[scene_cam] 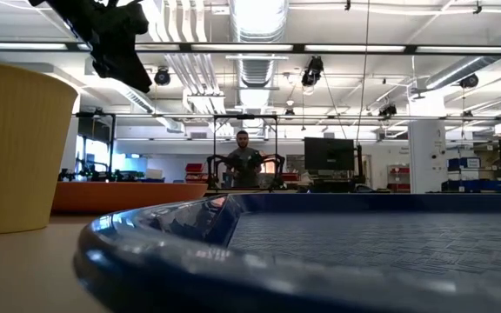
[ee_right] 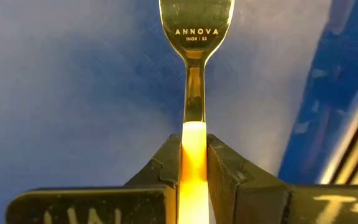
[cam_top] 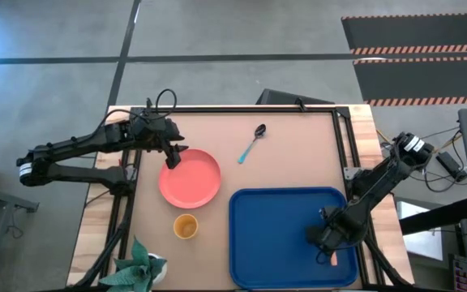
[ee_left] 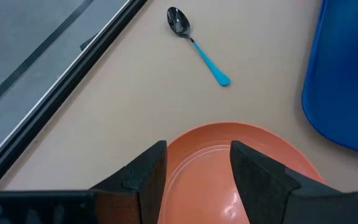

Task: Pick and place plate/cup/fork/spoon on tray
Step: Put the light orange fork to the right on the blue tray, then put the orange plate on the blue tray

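Observation:
The coral-pink plate [cam_top: 189, 178] lies flat on the table, with the small orange-yellow cup [cam_top: 186, 226] standing just nearer. The teal-handled spoon [cam_top: 251, 143] lies on the table beyond the blue tray [cam_top: 282, 243]. My left gripper [cam_top: 173, 156] is open above the plate's far-left rim [ee_left: 197, 140]. It stands well above the table in the low view [scene_cam: 116, 43]. My right gripper [cam_top: 327, 243] is over the tray's right part, shut on the fork [ee_right: 194, 37]. My right gripper pinches the fork's peach handle [ee_right: 193, 146] between its two fingers, close to where it joins the metal neck [ee_right: 194, 93]. The fork runs on ahead of the fingers, head toward the tray floor [ee_right: 73, 93]. Its handle end [cam_top: 332, 259] sticks out behind the gripper.
A small green plant [cam_top: 140, 268] stands at the table's near left corner. Black frame rails run along the table's left and right sides. The tray's raised rim [scene_cam: 190, 235] fills the low view's front. A person [scene_cam: 244, 161] stands far off in the room.

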You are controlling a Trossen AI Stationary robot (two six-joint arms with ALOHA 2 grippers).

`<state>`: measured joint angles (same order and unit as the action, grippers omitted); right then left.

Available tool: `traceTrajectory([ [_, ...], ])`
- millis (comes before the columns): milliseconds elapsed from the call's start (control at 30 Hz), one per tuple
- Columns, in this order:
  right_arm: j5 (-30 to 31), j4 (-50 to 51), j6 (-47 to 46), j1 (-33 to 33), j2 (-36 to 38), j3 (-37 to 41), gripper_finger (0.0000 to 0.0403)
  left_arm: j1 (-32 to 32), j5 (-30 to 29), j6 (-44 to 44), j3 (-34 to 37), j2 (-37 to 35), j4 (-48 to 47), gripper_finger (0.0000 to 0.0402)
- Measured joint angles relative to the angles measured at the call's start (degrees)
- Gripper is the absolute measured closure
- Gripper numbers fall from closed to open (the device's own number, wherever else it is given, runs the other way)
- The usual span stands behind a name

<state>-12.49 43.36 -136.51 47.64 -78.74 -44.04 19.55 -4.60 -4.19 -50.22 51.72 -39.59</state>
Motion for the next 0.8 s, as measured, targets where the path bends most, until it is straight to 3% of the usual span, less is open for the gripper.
traceTrajectory([
  [167,-1.70,-6.11,-0.15,1.51,-1.41,2.44,0.0370,0.00,0.00,-0.35,0.00,0.00,0.04,0.0242],
  [433,-2.21,-6.46,-0.43,1.84,-1.85,2.29,0.0366,0.00,0.00,-1.46,0.00,0.00,0.06,0.0242],
  [667,-3.13,-6.66,-0.44,1.86,-1.94,2.09,0.0274,0.00,0.00,-1.51,0.00,0.00,0.09,0.0242],
  [800,-1.63,-6.67,-0.45,1.59,-1.94,1.41,0.0253,-0.02,0.00,-1.55,0.00,0.00,0.09,0.0242],
])
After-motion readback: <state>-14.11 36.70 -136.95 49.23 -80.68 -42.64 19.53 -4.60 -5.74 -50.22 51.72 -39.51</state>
